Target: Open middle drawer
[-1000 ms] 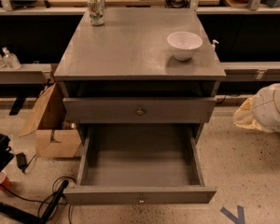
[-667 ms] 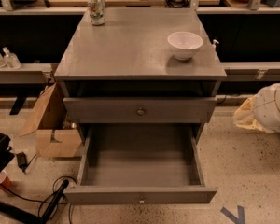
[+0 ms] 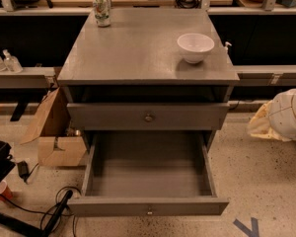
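Camera view is looking down on the grey cabinet [image 3: 222, 90] from its front side. The middle drawer [image 3: 148, 181] is standing pulled far out below the front edge of the bench top [image 3: 138, 53]. Its plain grey inside is showing and its wide flat front is lying nearest the camera, with a small round knob [image 3: 149, 212] at the centre of that front. Above it the top drawer [image 3: 108, 116] is sitting nearly closed just under the front edge, its brass knob [image 3: 149, 117] facing forward, and a dark gap is showing between this drawer and the top. A white bowl [image 3: 195, 47] is resting upright on the bench near the right edge, toward the front right corner. A printed can [image 3: 102, 10] is standing upright at the back left corner. I cannot tell whether the gripper is apart, together or clamped on anything. A white rounded body [image 3: 292, 113] is showing beyond the bench's right edge, well apart from the drawer. Off the left edge an open cardboard box [image 3: 52, 132] is sitting on the floor beside the cabinet, and black cables [image 3: 44, 212] are trailing near the pulled-out drawer's left front corner.
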`<control>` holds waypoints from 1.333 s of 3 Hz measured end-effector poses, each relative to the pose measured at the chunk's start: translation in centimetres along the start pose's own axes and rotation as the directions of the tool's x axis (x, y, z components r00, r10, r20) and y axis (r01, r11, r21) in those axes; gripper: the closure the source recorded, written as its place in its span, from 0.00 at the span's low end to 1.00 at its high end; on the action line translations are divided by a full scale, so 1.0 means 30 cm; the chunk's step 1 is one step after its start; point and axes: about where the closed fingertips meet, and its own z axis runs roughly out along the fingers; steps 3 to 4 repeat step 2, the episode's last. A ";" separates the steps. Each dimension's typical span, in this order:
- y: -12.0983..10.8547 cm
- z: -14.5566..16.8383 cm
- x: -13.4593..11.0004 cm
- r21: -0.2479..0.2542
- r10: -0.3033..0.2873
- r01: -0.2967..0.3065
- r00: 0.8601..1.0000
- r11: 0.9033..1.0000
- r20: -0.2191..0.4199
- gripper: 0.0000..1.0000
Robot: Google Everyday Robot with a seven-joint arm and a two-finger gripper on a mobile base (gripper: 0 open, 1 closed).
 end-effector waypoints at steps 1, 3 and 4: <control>0.000 -0.004 -0.005 0.001 -0.003 0.003 1.000 1.000 -0.002 0.00; 0.000 -0.004 -0.005 0.001 -0.003 0.003 1.000 1.000 -0.002 0.00; 0.000 -0.004 -0.005 0.001 -0.003 0.003 1.000 1.000 -0.002 0.00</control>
